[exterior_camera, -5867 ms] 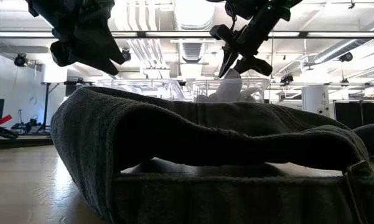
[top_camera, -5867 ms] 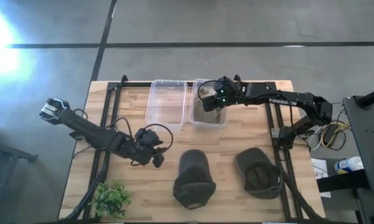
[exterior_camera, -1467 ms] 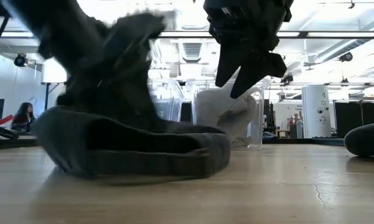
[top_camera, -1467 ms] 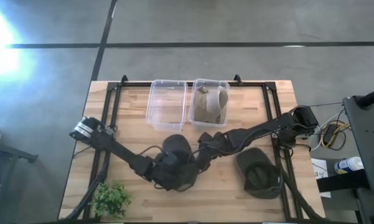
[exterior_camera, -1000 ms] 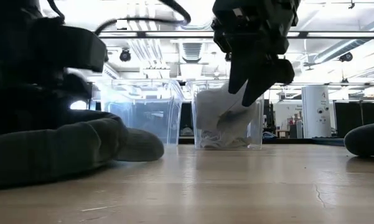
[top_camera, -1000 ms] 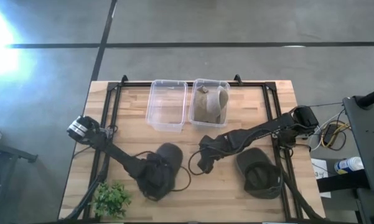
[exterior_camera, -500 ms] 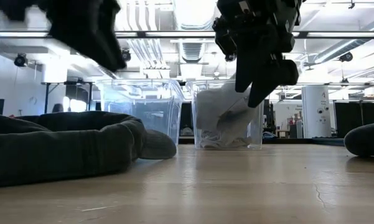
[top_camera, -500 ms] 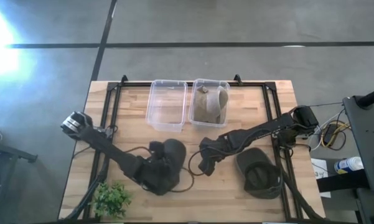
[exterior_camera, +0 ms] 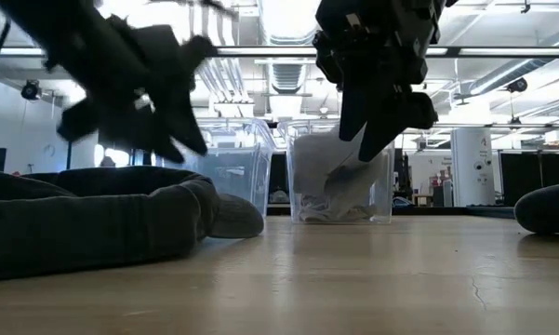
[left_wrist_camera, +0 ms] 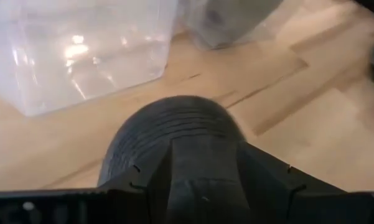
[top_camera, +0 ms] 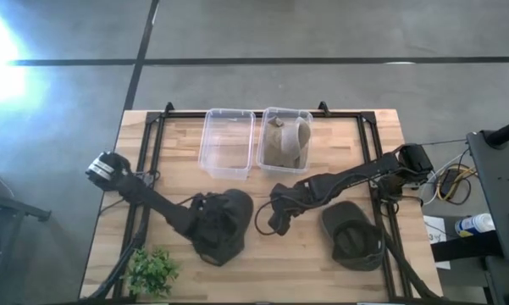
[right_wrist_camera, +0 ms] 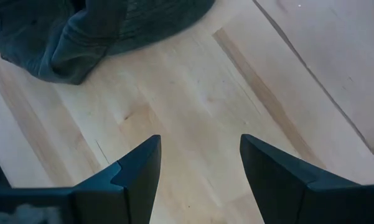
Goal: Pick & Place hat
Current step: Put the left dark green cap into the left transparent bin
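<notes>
A dark hat (top_camera: 230,227) lies on the table near its middle, low and wide in the low view (exterior_camera: 93,223). My left gripper (top_camera: 205,210) hangs just above it (exterior_camera: 130,140), open. In the left wrist view, its fingers stand on either side of the crown behind the stitched visor (left_wrist_camera: 168,124). My right gripper (top_camera: 278,222) hovers open to the hat's right (exterior_camera: 377,130), over bare wood (right_wrist_camera: 199,155). A second dark hat (top_camera: 353,235) rests near the right edge. My left gripper comes at the hat from above, with a finger on either side of the crown just behind the visor (left_wrist_camera: 174,134). The hat lies flat on the table. I cannot tell whether the fingers touch it.
Two clear bins stand at the far edge. The left bin (top_camera: 229,142) holds nothing, and the right bin (top_camera: 285,140) has a tan hat in it. A small green plant (top_camera: 148,271) sits at the near left corner. Bare wood lies between the two dark hats.
My left gripper rose off the dark hat, then came back down toward it. The hat stayed lying on the table. My right gripper moved away from over the right bin, came lower and opened wider.
</notes>
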Controlling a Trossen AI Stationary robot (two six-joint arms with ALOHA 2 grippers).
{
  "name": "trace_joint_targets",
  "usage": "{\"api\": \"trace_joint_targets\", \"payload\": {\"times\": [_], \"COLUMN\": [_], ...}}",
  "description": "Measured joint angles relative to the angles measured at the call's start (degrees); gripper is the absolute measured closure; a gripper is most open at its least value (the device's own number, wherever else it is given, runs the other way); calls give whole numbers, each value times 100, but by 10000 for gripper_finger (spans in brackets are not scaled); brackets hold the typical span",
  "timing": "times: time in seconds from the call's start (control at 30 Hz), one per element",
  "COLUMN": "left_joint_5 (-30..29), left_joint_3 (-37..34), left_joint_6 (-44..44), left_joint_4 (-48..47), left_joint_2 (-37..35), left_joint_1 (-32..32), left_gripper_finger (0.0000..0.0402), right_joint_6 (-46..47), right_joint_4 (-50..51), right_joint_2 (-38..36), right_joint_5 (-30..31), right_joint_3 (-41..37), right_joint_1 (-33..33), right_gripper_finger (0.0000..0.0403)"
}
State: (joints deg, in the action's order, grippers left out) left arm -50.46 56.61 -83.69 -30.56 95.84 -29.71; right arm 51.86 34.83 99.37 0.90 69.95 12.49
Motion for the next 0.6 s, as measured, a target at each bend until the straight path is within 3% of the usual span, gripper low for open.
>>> {"api": "trace_joint_targets", "payload": {"times": [0.13,0.27,0.47,0.6], "left_joint_5": [84,610,1511,2526], "left_joint_3": [-287,-328,-244,-250], "left_joint_6": [94,970,3453,5425], "left_joint_4": [996,2023,3498,4043], "left_joint_2": [354,739,987,820], "left_joint_1": [272,422,273,211], "left_gripper_finger": [229,229,229,229], "right_joint_6": [0,4,0,108], "right_joint_4": [-31,-33,-33,-72], "right_joint_2": [0,0,0,0], "right_joint_5": [36,-43,-541,-920], "right_joint_3": [0,0,0,-49], "right_joint_1": [-20,-19,-19,-17], "right_gripper_finger": [188,188,188,188]}}
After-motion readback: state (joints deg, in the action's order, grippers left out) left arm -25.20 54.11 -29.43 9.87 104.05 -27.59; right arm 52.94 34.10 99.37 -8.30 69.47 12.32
